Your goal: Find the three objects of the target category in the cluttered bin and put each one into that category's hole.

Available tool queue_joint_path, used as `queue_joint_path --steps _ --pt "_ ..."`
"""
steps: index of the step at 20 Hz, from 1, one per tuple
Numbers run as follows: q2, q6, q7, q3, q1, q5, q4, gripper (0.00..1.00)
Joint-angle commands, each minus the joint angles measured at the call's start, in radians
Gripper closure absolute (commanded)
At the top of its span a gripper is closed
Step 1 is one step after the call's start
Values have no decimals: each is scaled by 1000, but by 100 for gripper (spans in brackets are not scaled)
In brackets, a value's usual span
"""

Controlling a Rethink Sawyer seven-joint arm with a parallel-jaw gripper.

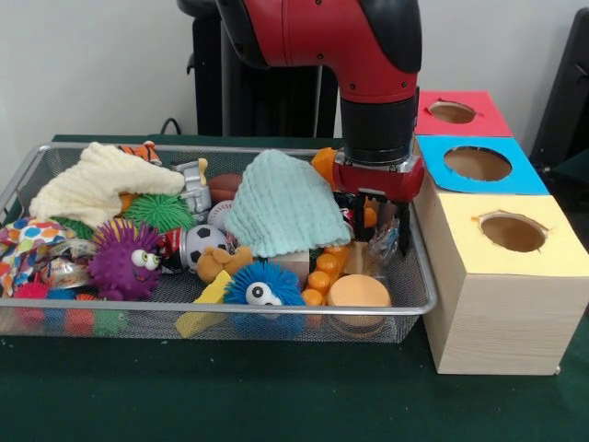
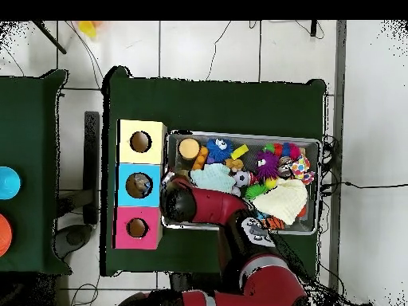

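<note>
The wire mesh bin (image 1: 230, 310) is full of toys and cloths; it also shows in the overhead view (image 2: 255, 135). My gripper (image 1: 382, 228) is down inside the bin's end next to the boxes. It is open, with its dark fingers (image 1: 403, 232) either side of small orange and clear bits of clutter. The round hole (image 1: 477, 163) in the blue-topped box lies just beside the gripper. In the overhead view the arm (image 2: 182, 202) hides the gripper, beside the blue hole (image 2: 139, 185).
In the bin are a teal cloth (image 1: 281, 207), cream cloth (image 1: 97, 184), purple spiky ball (image 1: 124, 258), blue spiky ball (image 1: 262, 285), soccer ball (image 1: 204, 241) and orange disc (image 1: 359, 293). The red-topped hole (image 1: 451, 112) and yellow-topped hole (image 1: 513, 232) flank the blue one.
</note>
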Motion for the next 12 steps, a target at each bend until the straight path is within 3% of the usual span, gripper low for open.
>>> queue_joint_path --steps 1,12 --pt "84 33 90 86 55 -5 -9 0" --pt "166 -11 95 79 66 -1 -58 0"
